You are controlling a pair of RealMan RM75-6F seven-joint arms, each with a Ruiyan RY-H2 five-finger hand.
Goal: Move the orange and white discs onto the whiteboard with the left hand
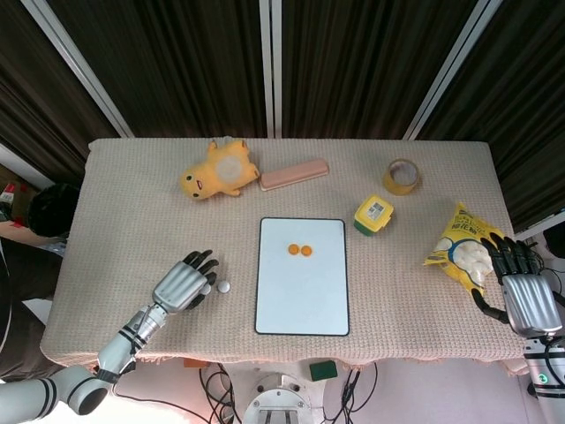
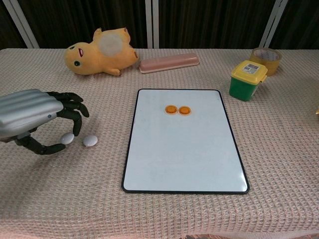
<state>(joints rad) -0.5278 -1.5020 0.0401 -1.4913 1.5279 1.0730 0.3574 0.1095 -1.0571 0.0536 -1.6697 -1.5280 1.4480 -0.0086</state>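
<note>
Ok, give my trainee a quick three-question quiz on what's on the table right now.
1. True or false: both orange discs lie on the whiteboard.
2. Where are the two white discs? A) on the whiteboard B) on the cloth left of it, by the left hand C) beside the tape roll
3. Fill in: the right hand sits at the table's edge next to the ____.

Key: 1 true; 2 B, one disc lies clear of the hand, the other sits at its fingertips, and whether it is pinched cannot be told; 3 snack bag.
</note>
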